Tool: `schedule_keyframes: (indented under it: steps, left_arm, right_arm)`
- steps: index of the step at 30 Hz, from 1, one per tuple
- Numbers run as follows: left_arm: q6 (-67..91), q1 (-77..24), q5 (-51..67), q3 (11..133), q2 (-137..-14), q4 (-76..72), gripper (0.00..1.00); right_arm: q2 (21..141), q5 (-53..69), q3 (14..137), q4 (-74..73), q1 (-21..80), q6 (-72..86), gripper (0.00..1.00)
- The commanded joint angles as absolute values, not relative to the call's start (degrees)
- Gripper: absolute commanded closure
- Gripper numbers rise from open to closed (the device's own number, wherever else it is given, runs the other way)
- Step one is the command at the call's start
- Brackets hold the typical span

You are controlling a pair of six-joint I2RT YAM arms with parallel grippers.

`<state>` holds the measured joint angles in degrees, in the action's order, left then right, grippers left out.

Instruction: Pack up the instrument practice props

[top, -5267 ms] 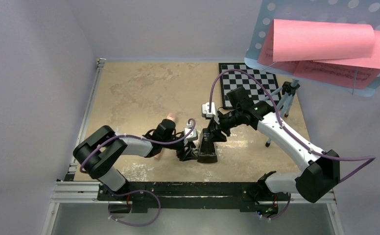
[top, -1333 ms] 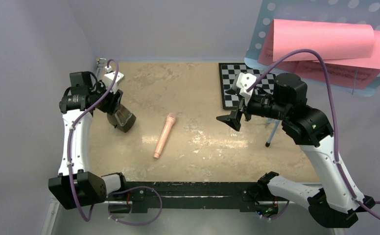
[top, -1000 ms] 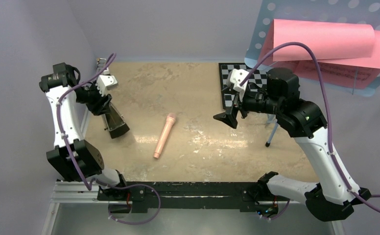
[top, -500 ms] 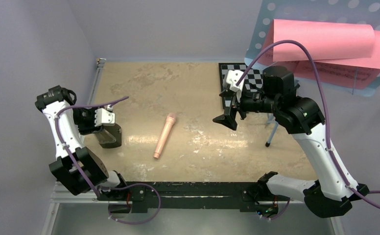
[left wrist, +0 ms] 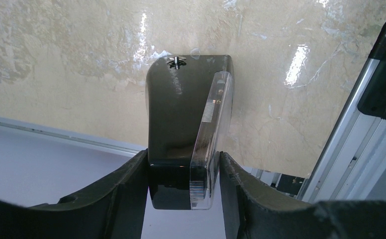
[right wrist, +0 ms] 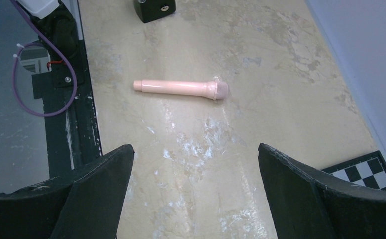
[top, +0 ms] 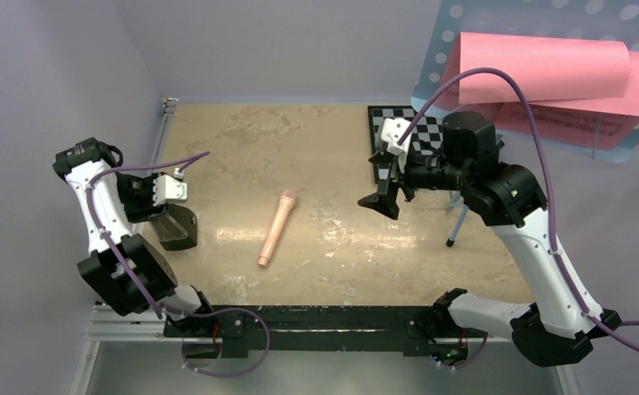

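Metronome [left wrist: 181, 124]: glossy black plastic body, clear plastic front cover, small bright metal fitting; left hand [left wrist: 183, 172] is matt black plastic. Bench [right wrist: 260, 99] is a beige stone-look top, smooth and shiny with glare streaks, edged by a brushed aluminium rail [left wrist: 345, 144]. Microphone [right wrist: 178, 87]: smooth satin peach plastic; pink pages [top: 547, 70]: matt paper.

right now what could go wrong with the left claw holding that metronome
The left claw pinches the metronome partly across its clear cover, so it might slip. It is held by the table's left edge; a drop could land off the table. The right arm is close to the music stand tripod and could knock it.
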<state>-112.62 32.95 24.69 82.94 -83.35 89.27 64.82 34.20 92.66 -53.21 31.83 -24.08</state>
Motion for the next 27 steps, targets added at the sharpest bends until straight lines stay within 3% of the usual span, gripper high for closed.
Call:
schedule_keyframes:
  steps: [1,7,9,13,19,27]
  left_arm:
    - [-109.26,33.59,24.54,80.55,-81.37,87.01,0.49]
    - [-97.92,33.6,27.89,79.94,-79.2,77.51,0.4]
    - [-91.83,33.48,31.49,81.65,-79.13,75.85,0.29]
    - [-81.24,32.52,37.07,84.18,-77.37,73.58,0.2]
    - [-75.43,27.95,43.89,82.23,-70.69,72.03,0.16]
    - [-62.5,17.14,58.04,79.07,-64.74,64.45,0.02]
  right_arm:
    - [63.24,35.36,93.94,-52.99,32.05,-24.69,0.02]
    - [60.92,35.68,92.39,-49.91,32.07,-24.44,0.01]
    - [60.13,36.18,91.75,-48.01,32.06,-23.3,0.01]
    - [60.12,36.44,93.47,-47.22,32.06,-22.12,0.01]
    - [58.82,37.48,94.05,-46.31,32.13,-22.34,0.02]
    - [51.7,38.81,97.11,-47.02,32.1,-24.18,0.02]
